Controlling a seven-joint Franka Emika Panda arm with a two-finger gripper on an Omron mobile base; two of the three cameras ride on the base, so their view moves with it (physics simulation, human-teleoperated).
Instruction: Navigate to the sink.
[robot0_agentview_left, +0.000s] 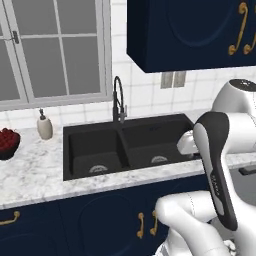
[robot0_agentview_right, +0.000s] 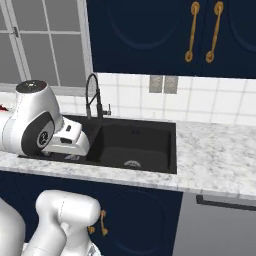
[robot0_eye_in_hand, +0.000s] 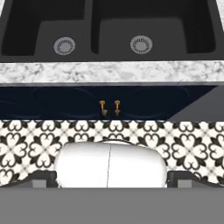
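The matte-black double-bowl sink (robot0_agentview_left: 150, 134) is set into the marble counter straight ahead, with a tall arched black faucet (robot0_agentview_left: 118, 99) at its back edge. From the right side, the sink (robot0_agentview_right: 150, 137) and faucet (robot0_agentview_right: 92, 97) sit left of centre. Looking down from the hand, the sink (robot0_eye_in_hand: 109, 17) spans the top, with a round drain (robot0_eye_in_hand: 64, 45) in the left bowl and another drain (robot0_eye_in_hand: 141, 43) in the right. My gripper (robot0_eye_in_hand: 111, 181) hangs in front of the counter edge, open, with its dark fingertips (robot0_eye_in_hand: 43, 178) wide apart and holding nothing. The white hand (robot0_agentview_left: 187, 145) overlaps the sink's right end.
A soap dispenser (robot0_agentview_left: 44, 125) and a bowl of red fruit (robot0_agentview_left: 7, 142) stand on the marble counter (robot0_agentview_left: 30, 172) left of the sink. Navy base cabinets with gold handles (robot0_agentview_left: 145, 224) are below and a navy wall cabinet (robot0_agentview_left: 190, 30) above. A grey appliance front (robot0_agentview_right: 220, 225) lies to the right.
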